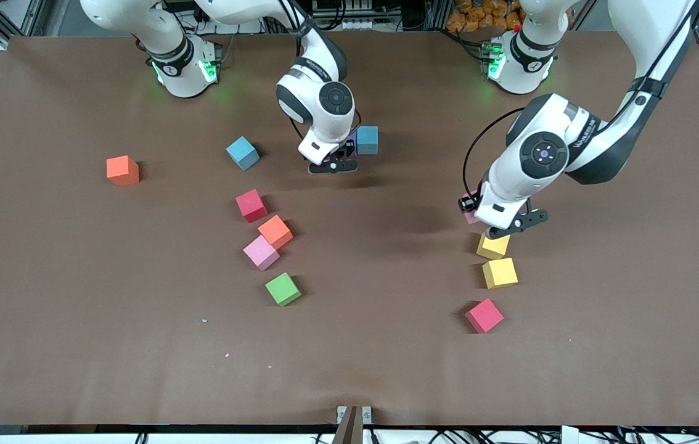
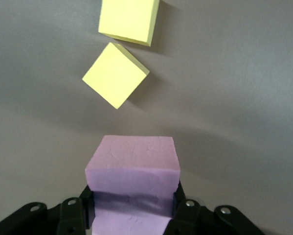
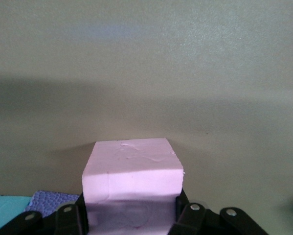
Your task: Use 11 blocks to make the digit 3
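orange cube (image 1: 122,170) sits alone toward the right arm's end of the bench (image 1: 47,308), well away from everything. then a loose cluster: blue cube (image 1: 243,153), red cube (image 1: 251,205), another orange one (image 1: 275,232) touching a pink cube (image 1: 261,253), and the green cube (image 1: 282,288) nearest the front camera, which isn't part of the job.

right gripper (image 1: 332,164) is low over mid-bench beside a second blue cube (image 1: 367,140), with a pink block (image 3: 132,178) between its fingers; can't tell if it's pinching or letting go. a purple cube (image 3: 51,201) shows beside it, so i'd guess the digit 3 starts here.

left gripper (image 2: 131,215) is pinching another pink block (image 2: 131,169) well above the bench, next to two yellow cubes (image 1: 493,246) (image 1: 500,272), with a red one (image 1: 484,315) nearer the camera. no digit formed yet.
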Controlling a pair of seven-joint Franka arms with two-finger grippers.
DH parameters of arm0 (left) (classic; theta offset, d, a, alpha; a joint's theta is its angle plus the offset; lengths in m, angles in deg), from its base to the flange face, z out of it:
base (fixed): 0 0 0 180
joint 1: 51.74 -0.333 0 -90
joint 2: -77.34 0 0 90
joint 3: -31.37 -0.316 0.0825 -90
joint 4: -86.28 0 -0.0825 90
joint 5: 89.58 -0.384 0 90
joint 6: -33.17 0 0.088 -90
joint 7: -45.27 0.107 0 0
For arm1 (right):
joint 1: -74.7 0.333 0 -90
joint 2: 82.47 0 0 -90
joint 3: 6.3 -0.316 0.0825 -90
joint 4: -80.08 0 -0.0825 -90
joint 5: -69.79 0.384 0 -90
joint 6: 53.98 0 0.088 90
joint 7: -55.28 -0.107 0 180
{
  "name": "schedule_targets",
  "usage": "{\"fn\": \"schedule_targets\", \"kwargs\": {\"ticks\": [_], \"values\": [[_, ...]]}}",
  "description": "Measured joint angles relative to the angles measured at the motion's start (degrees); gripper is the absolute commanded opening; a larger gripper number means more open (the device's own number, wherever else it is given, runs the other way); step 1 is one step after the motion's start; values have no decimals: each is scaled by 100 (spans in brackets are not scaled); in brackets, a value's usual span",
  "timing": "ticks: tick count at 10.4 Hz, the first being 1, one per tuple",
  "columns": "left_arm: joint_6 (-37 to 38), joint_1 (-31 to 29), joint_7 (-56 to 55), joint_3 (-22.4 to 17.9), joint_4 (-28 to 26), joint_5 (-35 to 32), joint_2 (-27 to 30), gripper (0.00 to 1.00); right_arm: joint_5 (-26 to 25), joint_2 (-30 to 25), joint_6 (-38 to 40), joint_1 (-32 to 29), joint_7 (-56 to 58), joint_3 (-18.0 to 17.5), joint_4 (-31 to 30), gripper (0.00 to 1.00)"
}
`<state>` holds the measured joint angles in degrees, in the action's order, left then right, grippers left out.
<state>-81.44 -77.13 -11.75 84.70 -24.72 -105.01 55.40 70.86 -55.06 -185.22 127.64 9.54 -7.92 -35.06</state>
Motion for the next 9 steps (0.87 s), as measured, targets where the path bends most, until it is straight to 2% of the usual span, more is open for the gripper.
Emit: {"fn": "schedule_targets", "kwargs": {"ticks": [4,9], "values": [[128,7,-939,236,406,129,4,17,-12,38,78,21,1,4,-20,100],[151,-15,-1048,260,663,280,3,17,-9,-299,936,18,-11,50,334,100]]}}
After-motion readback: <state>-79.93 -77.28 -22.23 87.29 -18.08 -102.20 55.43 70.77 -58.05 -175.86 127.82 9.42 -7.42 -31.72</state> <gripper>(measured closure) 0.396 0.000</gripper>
